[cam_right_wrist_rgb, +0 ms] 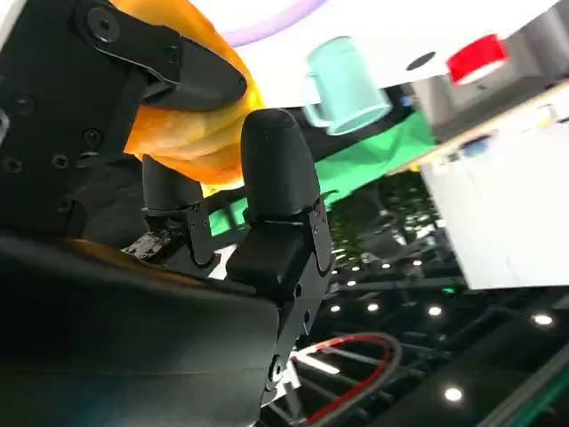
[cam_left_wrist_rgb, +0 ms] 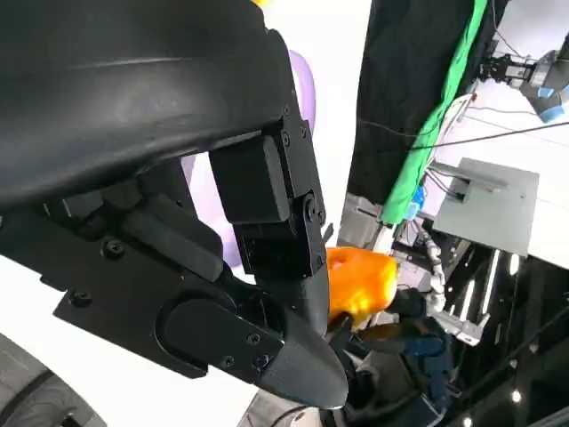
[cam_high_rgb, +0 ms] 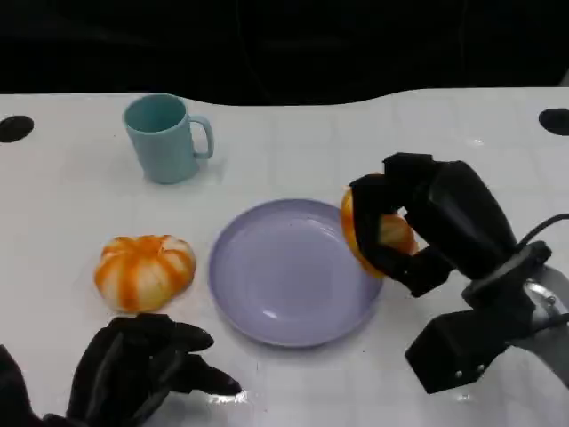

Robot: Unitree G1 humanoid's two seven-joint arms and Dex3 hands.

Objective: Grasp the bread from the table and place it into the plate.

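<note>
My right hand (cam_high_rgb: 436, 222) grips an orange bread (cam_high_rgb: 394, 234), holding it just above the right rim of the lilac plate (cam_high_rgb: 284, 276). Fingers wrap the bread from both sides. The right wrist view shows the same bread (cam_right_wrist_rgb: 196, 133) pressed between the black fingers (cam_right_wrist_rgb: 276, 178), with the plate's edge (cam_right_wrist_rgb: 267, 22) beyond. My left hand (cam_high_rgb: 142, 365) rests on the table at the lower left, fingers apart and holding nothing. From the left wrist, the bread (cam_left_wrist_rgb: 360, 280) shows past that hand (cam_left_wrist_rgb: 178, 222), with the plate (cam_left_wrist_rgb: 302, 84) behind.
An orange-and-white striped, pumpkin-shaped piece (cam_high_rgb: 144, 269) lies on the table left of the plate, just beyond my left hand. A teal mug (cam_high_rgb: 164, 138) stands at the back left. Black round marks (cam_high_rgb: 13, 127) sit near the table's far corners.
</note>
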